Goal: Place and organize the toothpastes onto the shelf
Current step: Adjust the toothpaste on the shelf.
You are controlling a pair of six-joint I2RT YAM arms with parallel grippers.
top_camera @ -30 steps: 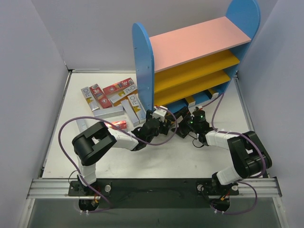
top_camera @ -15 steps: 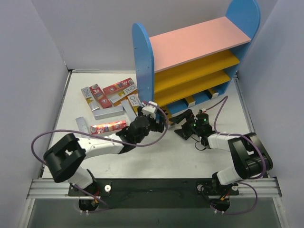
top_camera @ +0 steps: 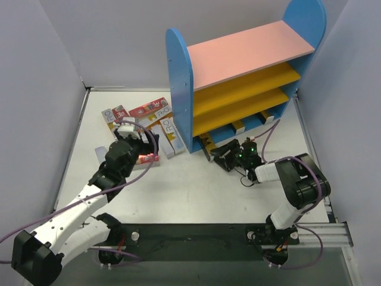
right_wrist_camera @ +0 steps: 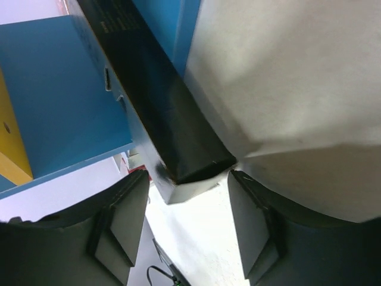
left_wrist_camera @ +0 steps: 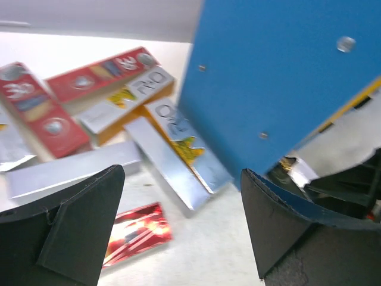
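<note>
One shelf point(top_camera: 180, 77) stands on the worktop point(top_camera: 196, 190), with one pink board, two yellow boards and one blue base. About eight toothpastes point(top_camera: 169, 134) lie piled beside it, three red and five silver, and at least three more sit at its base. There is one left hand point(left_wrist_camera: 181, 179) and one right hand point(right_wrist_camera: 187, 179).

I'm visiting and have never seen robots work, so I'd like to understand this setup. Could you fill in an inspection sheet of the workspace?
Surface: white table.
Job's things: toothpastes piled left of the shelf; a few box ends show in its bottom level.
Clutter: nothing seen.
Grippers: left gripper open, empty, above the pile; right gripper has its fingers either side of a toothpaste box end at the shelf base, grip unclear.
Cables: purple cables loop from both arms.
Surroundings: white walls on three sides.
</note>
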